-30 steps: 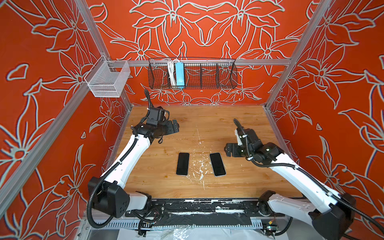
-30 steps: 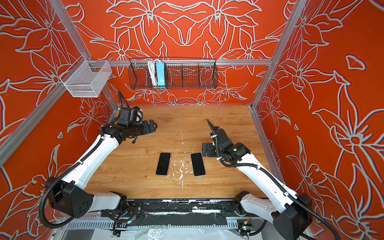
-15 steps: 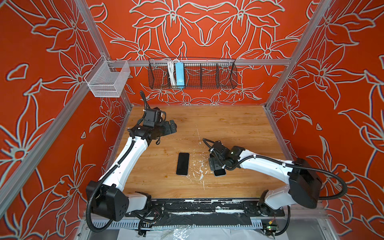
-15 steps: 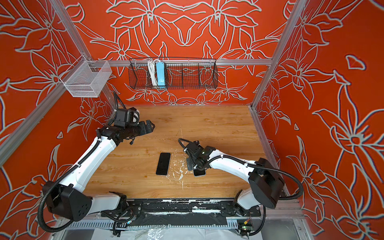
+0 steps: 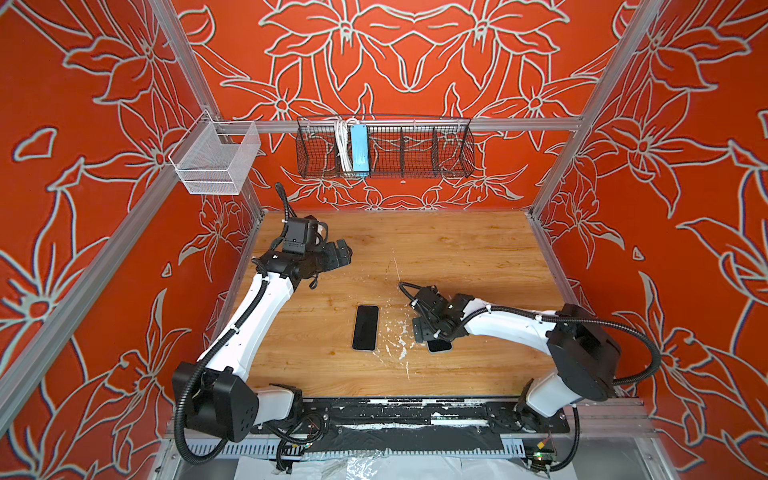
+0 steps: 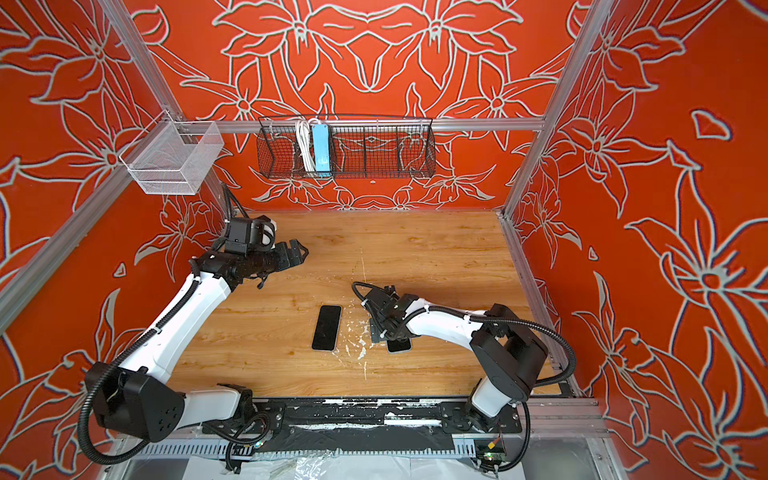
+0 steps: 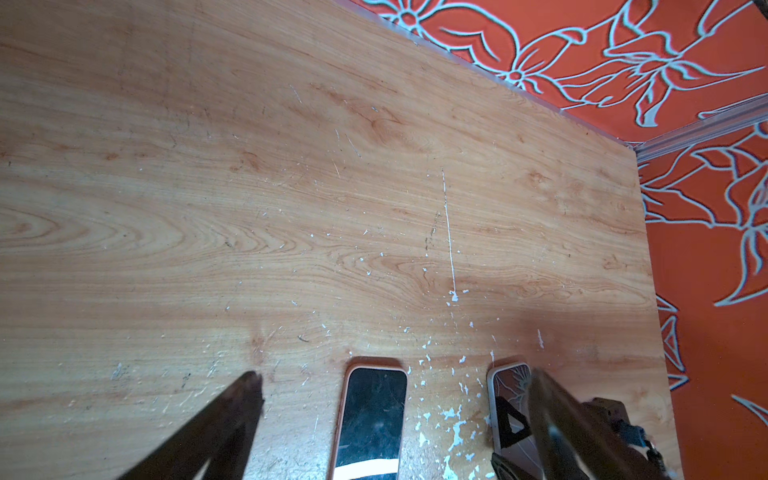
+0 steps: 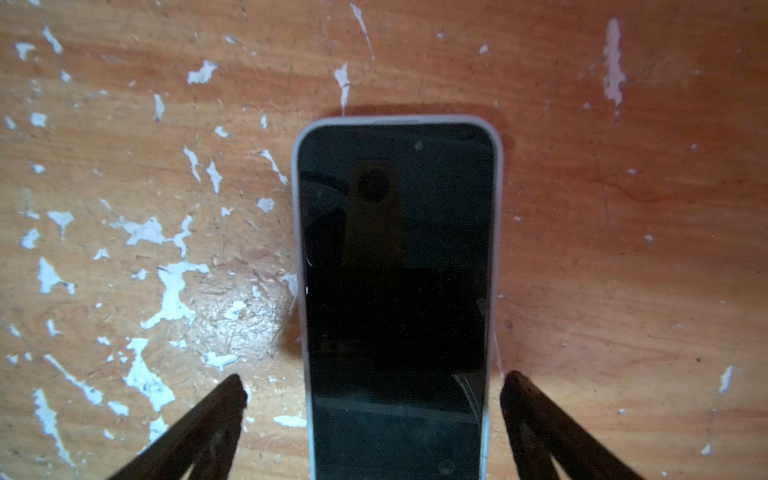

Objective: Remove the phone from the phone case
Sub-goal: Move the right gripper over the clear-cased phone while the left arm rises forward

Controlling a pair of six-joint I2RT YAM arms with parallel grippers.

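- Low and right of centre in both top views, the right gripper sits close over the right phone, and only the phone's lower end shows from under it.
- Seen from the right wrist, its jaws are spread wide to either side of this phone and grip nothing. One fingertip is just beside the edge of the pale case; the other fingertip is clearly apart from it.
- The phone lies flat on the wooden table with its dark screen up, seated in the pale case.
- Just left of it in both top views lies the left phone, also flat and screen up. The left wrist view shows its salmon case.
- Between the two phones the table is scuffed with white flecks.
- At the upper left of the table in both top views, the left gripper is well apart from both phones. Its jaws are wide apart and empty.
- High on the back wall hangs a black wire basket with a blue power strip in it.
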